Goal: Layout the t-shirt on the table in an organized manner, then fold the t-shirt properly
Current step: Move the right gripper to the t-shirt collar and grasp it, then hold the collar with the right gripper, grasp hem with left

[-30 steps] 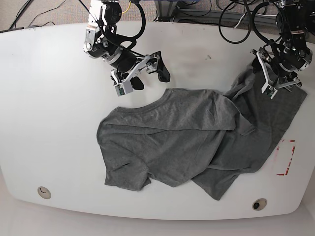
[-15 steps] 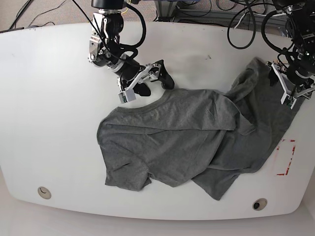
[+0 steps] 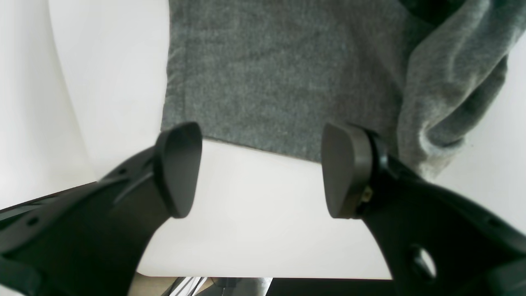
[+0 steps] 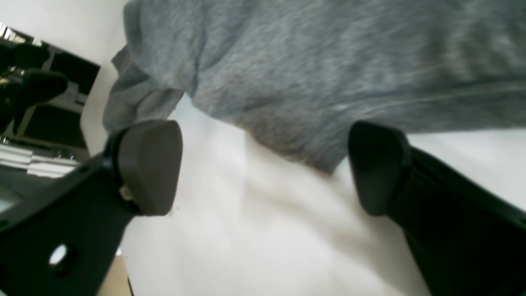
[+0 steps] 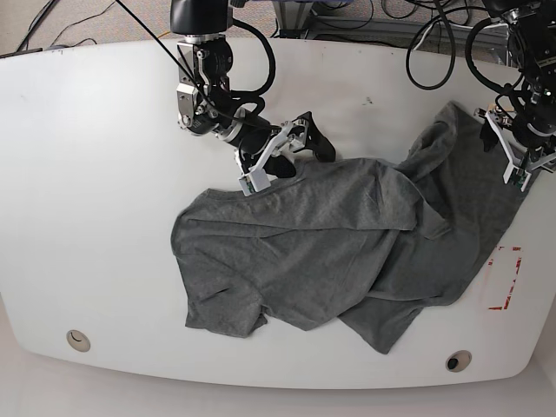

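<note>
The wrinkled heather-grey cotton t-shirt [image 5: 347, 248] lies crumpled across the glossy white worktop [image 5: 87, 200], reaching its right edge. Both black hands gape, empty: the left hand [image 3: 261, 170] at the hem, the right hand [image 4: 265, 164] by the far edge.

Beige carpet [image 5: 78, 19] strewn with black cables [image 5: 373, 17] beyond the far edge.
</note>
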